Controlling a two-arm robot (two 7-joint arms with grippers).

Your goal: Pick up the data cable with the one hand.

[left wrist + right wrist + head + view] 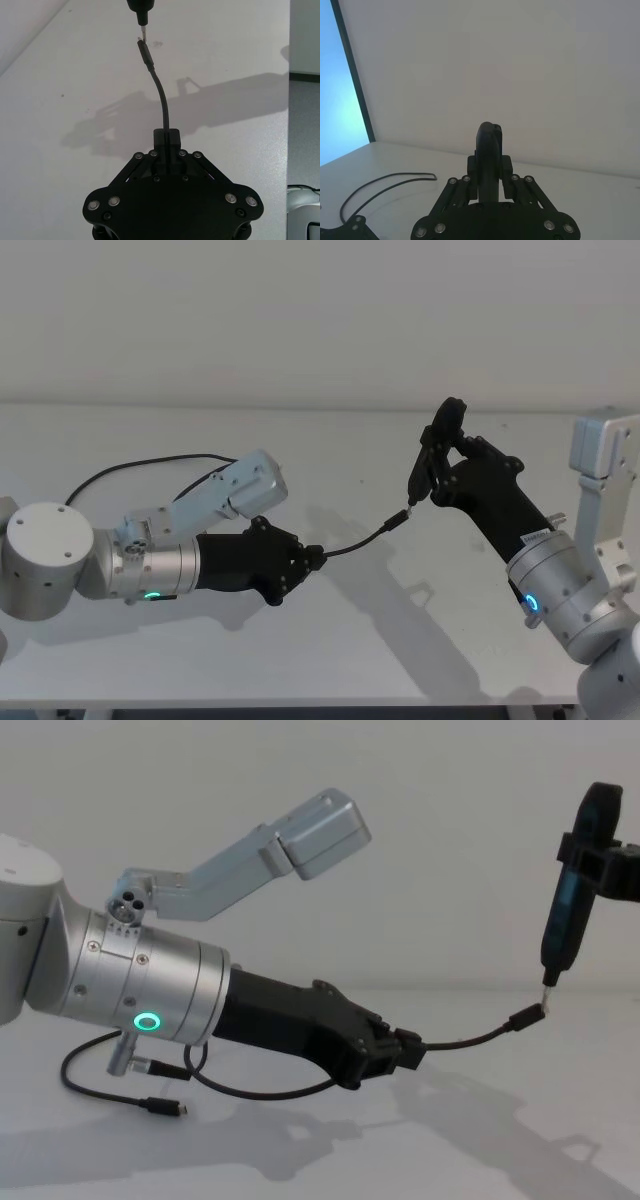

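Plainly, the white tabletop is the biggest thing at stake, and it gives generous room: bare surface spreads across the lower centre and right of the head view, with its back edge running along the wall in the upper half and its front edge along the bottom. No edge looks close to the work.

Next in size, the left hand sits mid-left of the head view, lifted off the surface, its fingers pinched tight on the data cable a short way behind one plug. The right hand stands upper right of centre, clamped on a slim dark stick-like tool whose thin tip meets, or nearly meets, that plug at the right edge of the chest view.

From the grip the cable runs two ways: a short stiff arc rising to the right toward the tool, and a long slack loop trailing behind the left arm at the left of the frame, ending in a second plug lying on the surface at lower left of the chest view.

My worry is the short arc: if either arm shifts sideways, the plug could be levered against the tool tip and bend or pop free. A smaller risk is the slack loop snagging on the left wrist as it lifts.
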